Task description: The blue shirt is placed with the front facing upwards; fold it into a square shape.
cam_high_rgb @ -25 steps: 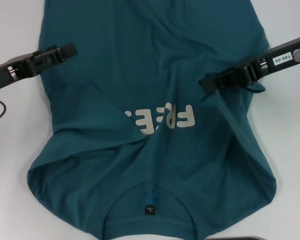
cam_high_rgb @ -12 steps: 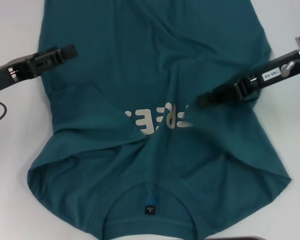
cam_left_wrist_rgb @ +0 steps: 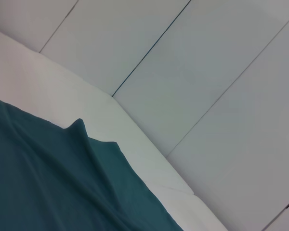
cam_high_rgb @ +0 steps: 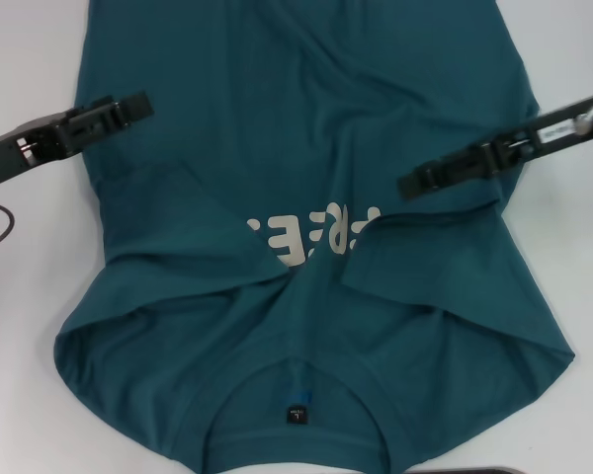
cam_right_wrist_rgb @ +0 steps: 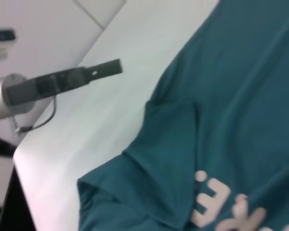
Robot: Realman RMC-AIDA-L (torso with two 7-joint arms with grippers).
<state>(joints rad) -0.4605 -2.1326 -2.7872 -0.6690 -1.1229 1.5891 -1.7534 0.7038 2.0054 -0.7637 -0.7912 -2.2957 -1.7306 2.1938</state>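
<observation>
The left pincer hovers over the left edge of the blue shirt, which lies front-up on the white tabletop with both sleeves folded inward. Whether its fingers are parted cannot be told. The right pincer hovers above the shirt's right side, and its fingers likewise cannot be read.

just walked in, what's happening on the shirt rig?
The blue shirt lies front up on the white table, both sleeves already folded inward across the FREE lettering. The left gripper hangs over the shirt's left edge, the right gripper above the right-hand fold. Neither visibly holds cloth.
</observation>
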